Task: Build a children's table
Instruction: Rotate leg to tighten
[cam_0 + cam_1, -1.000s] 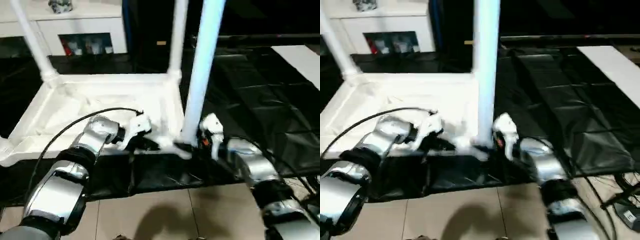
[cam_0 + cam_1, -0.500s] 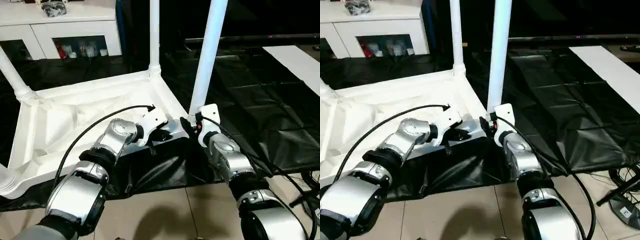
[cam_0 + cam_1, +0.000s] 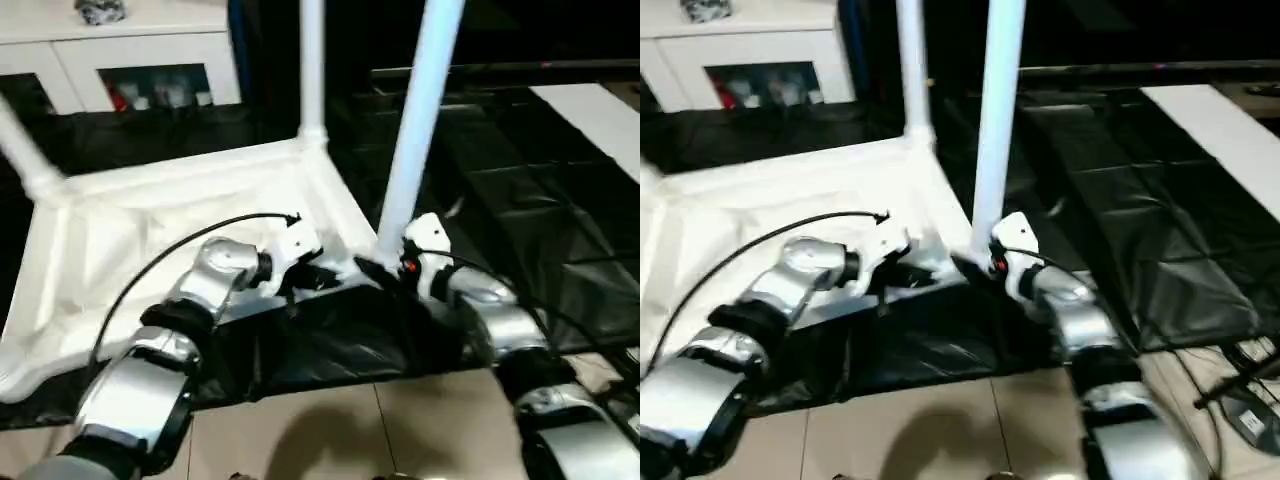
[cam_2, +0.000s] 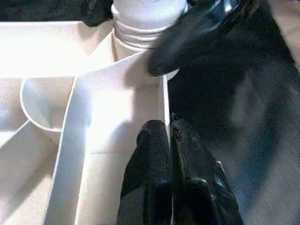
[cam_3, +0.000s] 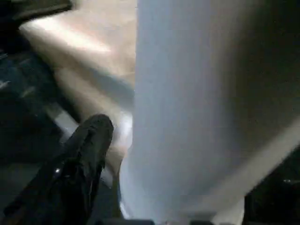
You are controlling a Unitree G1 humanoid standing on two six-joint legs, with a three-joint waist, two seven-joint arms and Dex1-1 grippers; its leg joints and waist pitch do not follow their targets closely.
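The children's table lies upside down on a black sheet, its white tabletop (image 3: 150,230) showing its ribbed underside. Three white legs stand upright in corner sockets: a near right one (image 3: 415,130), a far one (image 3: 311,60) and a far left one (image 3: 20,150). My left gripper (image 4: 166,129) is shut on the thin raised rim near the right front corner (image 3: 320,280). My right gripper (image 3: 385,270) sits at the base of the near right leg (image 5: 197,93). One black finger (image 5: 89,154) stands a small gap away from the tube, so the gripper is open around it.
A white cabinet (image 3: 130,50) stands behind the table at the left. A flat white board (image 3: 600,110) lies at the far right on the black sheet (image 3: 520,200). Beige floor tiles (image 3: 330,430) run along the near edge. A black cable (image 3: 170,260) loops over my left forearm.
The camera has shifted and tilted. My right gripper's fingers have spread away from the near right leg at its base. My left gripper stays pinched on the rim.
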